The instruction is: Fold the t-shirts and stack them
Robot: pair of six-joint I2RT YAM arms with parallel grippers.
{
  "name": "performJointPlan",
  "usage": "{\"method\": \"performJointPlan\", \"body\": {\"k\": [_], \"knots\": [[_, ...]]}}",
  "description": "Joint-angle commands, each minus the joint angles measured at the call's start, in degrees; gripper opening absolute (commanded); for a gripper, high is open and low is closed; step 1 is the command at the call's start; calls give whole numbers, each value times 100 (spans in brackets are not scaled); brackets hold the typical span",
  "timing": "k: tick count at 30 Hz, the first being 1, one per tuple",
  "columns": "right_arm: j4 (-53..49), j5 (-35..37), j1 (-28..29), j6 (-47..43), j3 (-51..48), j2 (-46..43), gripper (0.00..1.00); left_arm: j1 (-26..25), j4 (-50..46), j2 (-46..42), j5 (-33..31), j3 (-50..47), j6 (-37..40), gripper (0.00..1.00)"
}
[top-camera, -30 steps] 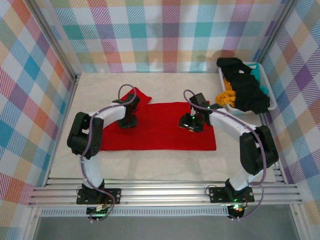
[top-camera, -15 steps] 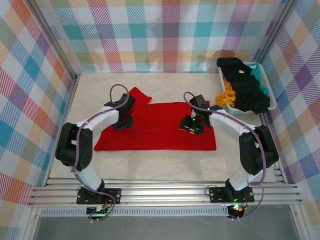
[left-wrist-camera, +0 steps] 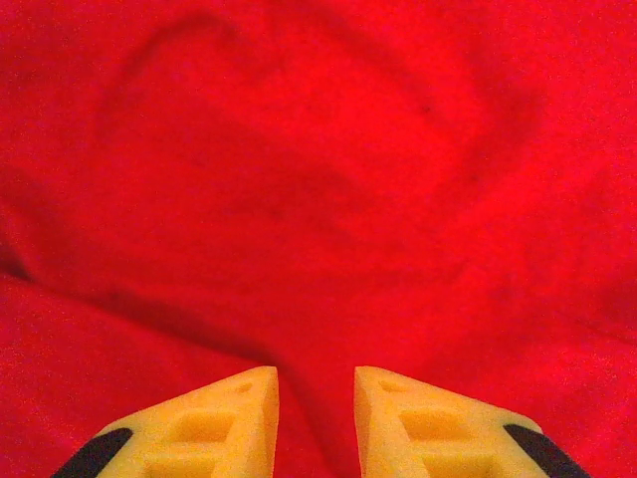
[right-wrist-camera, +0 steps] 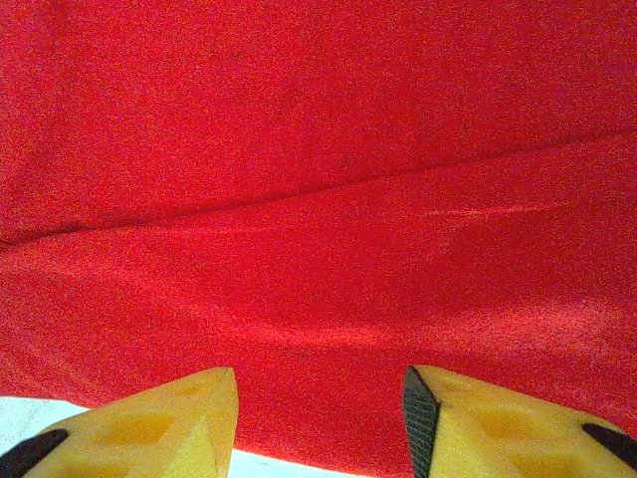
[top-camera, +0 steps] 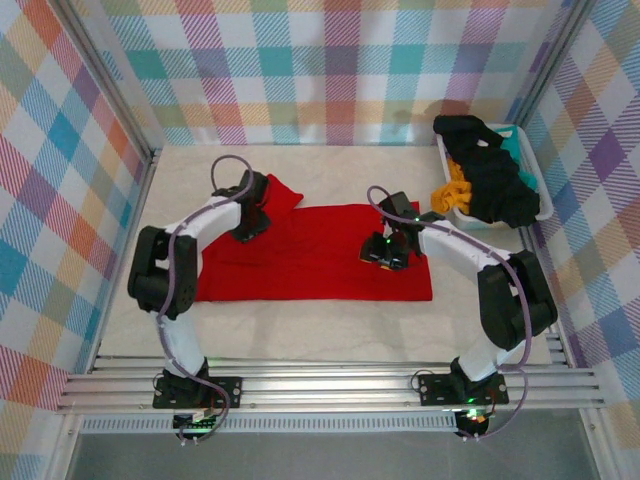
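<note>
Left pincer (left-wrist-camera: pixel 316 398) narrowly parted, right pincer (right-wrist-camera: pixel 320 393) spread (wrist views), over red t-shirt (top-camera: pixel 315 270).

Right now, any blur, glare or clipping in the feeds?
Top external: sharp, evenly lit, no glare; black cloth t-shirts in the white plastic basket lose detail. Left wrist: plain bright red cloth t-shirt oversaturated, folds soft. Right wrist: same red, grainy, crease visible.
</note>
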Motion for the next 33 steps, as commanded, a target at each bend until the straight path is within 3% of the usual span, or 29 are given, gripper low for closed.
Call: {"method": "performJointPlan", "body": {"k": [1, 7, 14, 19, 25, 33], "knots": [[-34, 60, -22, -40, -2, -143, 48, -125, -239, 235, 45, 108, -349, 28], [1, 26, -44, -28, -10, -97, 48, -164, -238, 153, 5, -279, -538, 34], [23, 1, -41, 2, -4, -88, 48, -226, -103, 268, -11, -342, -549, 34], [12, 12, -44, -17, -45, -100, 48, -272, -7, 86, -106, -495, -593, 26], [63, -19, -42, 5, -54, -51, 48, -329, -5, -259, -264, -635, -619, 6], [81, -62, -44, 9, -45, -48, 48, -386, 29, -666, -529, -856, -740, 0]]}}
